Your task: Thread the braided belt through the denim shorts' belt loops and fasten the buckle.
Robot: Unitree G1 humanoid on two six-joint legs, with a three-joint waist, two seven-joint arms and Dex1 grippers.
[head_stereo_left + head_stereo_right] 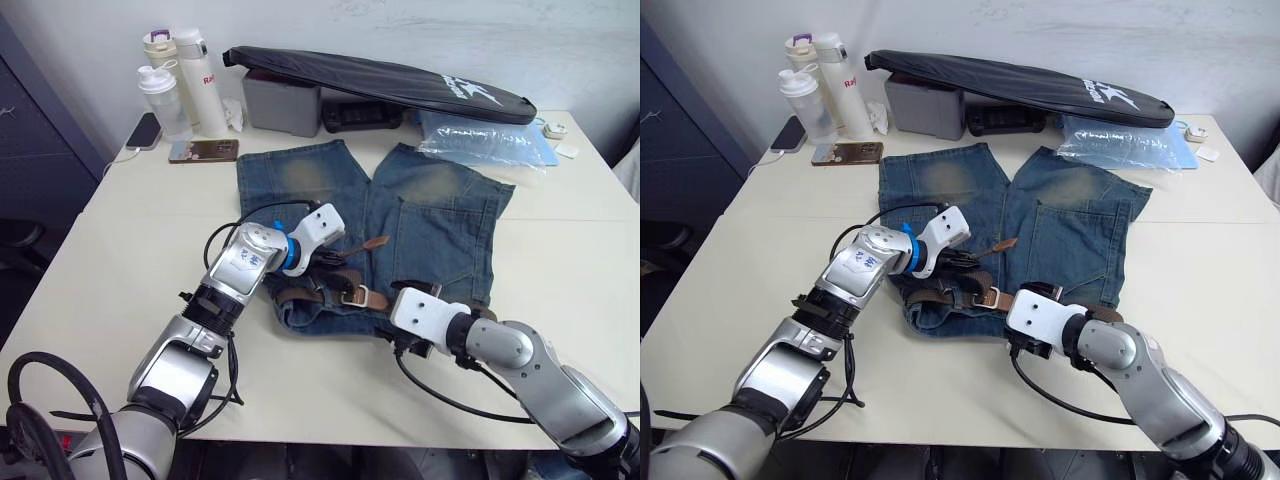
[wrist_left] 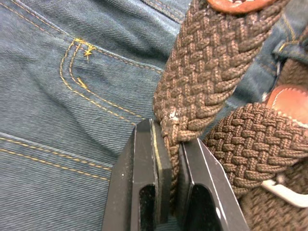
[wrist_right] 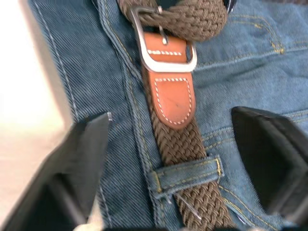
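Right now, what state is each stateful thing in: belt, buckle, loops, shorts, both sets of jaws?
braided belt: pinched in the left jaws
buckle: strap through it
belt loop: belt threaded under it
denim shorts: flat on the table
left gripper: shut on belt
right gripper: open, over the belt

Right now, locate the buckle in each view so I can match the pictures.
Left eye view: the buckle lies on the waistband of the denim shorts, between both grippers.
Right eye view: same spot, at the waistband.
Left wrist view: a silver edge, likely the buckle.
Right wrist view: near the top.
Shared landmark: the braided belt.
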